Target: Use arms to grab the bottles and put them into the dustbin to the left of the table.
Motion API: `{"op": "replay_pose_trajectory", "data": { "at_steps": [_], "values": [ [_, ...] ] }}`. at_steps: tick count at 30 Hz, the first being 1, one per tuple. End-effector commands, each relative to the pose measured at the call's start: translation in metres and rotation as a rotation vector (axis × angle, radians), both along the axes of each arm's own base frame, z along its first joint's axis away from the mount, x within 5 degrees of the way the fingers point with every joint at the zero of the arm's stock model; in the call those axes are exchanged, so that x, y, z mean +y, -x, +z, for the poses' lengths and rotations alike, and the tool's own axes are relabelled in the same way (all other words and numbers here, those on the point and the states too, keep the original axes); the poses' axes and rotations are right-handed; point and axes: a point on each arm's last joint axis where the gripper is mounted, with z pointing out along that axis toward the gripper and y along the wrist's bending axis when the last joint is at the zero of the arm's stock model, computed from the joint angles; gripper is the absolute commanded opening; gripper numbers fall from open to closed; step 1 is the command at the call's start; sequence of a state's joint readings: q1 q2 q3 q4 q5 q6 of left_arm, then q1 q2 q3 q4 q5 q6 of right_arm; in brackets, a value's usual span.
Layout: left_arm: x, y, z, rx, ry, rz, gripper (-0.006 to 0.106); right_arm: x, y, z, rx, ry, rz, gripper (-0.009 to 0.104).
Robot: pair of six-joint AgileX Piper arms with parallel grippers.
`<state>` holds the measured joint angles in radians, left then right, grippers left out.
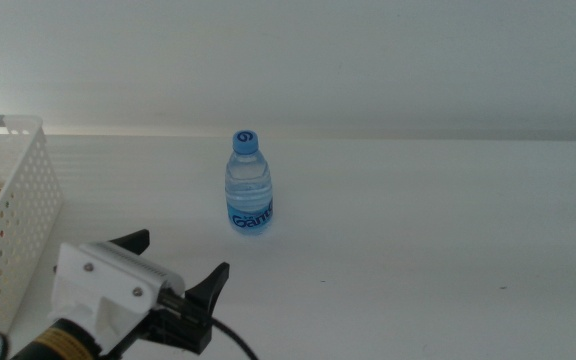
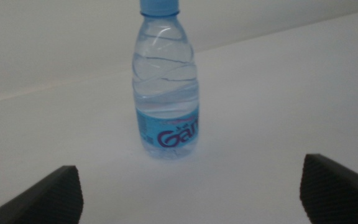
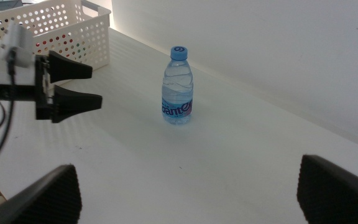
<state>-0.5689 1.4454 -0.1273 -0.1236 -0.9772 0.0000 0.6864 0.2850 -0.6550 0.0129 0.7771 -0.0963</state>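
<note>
Water bottle (image 1: 249, 184): small and clear, blue cap, blue label, standing upright on the table (image 1: 428, 230), touching nothing. This is the landmark for the lines below.
Basket (image 1: 8, 215): white, walls full of small round holes, well to the left of the bottle at the table's edge; red and green bits show inside, too little to name.
Left gripper (image 1: 183, 258): low on the table, in front of the bottle and to its left, near it but apart, pointing toward it.
Left jaws: spread wide, holding nothing; in the left wrist view the bottle (image 2: 166, 81) stands beyond the gap between them.
Right gripper (image 3: 185, 193): out of the middle view; its wrist view looks across the table at the bottle (image 3: 178, 87), which is well away from it, with the basket (image 3: 55, 28) and the left gripper (image 3: 87, 86) beyond.
Right jaws: wide apart, holding nothing.
</note>
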Motion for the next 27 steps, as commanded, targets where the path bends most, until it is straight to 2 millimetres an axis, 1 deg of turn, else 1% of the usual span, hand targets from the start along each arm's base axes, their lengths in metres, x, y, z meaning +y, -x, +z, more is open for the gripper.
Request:
{"op": "replay_pose_trajectory", "data": {
  "at_steps": [1, 4, 8, 14, 20, 27],
  "values": [
    [-0.002, -0.010, -0.003, -0.049, 0.022, 0.034, 0.094, 0.000, 0.000, 0.001, -0.021, 0.001, 0.001, 0.093],
    [-0.007, -0.020, -0.012, -0.033, 0.011, 0.049, 0.094, 0.000, 0.000, 0.001, -0.021, 0.001, 0.001, 0.093],
    [-0.016, -0.036, -0.018, -0.023, 0.007, 0.060, 0.094, 0.000, 0.000, 0.001, -0.021, 0.001, 0.001, 0.093],
    [-0.030, -0.059, -0.019, -0.049, 0.004, 0.068, 0.094, 0.000, 0.000, 0.001, -0.021, 0.001, 0.001, 0.093],
    [-0.043, -0.079, -0.022, -0.012, -0.001, 0.066, 0.094, 0.000, 0.000, 0.001, -0.021, 0.001, 0.001, 0.093],
    [-0.055, -0.097, -0.022, -0.021, 0.011, 0.064, 0.094, 0.000, 0.000, 0.001, -0.019, 0.000, 0.001, 0.093]
  ]
}}
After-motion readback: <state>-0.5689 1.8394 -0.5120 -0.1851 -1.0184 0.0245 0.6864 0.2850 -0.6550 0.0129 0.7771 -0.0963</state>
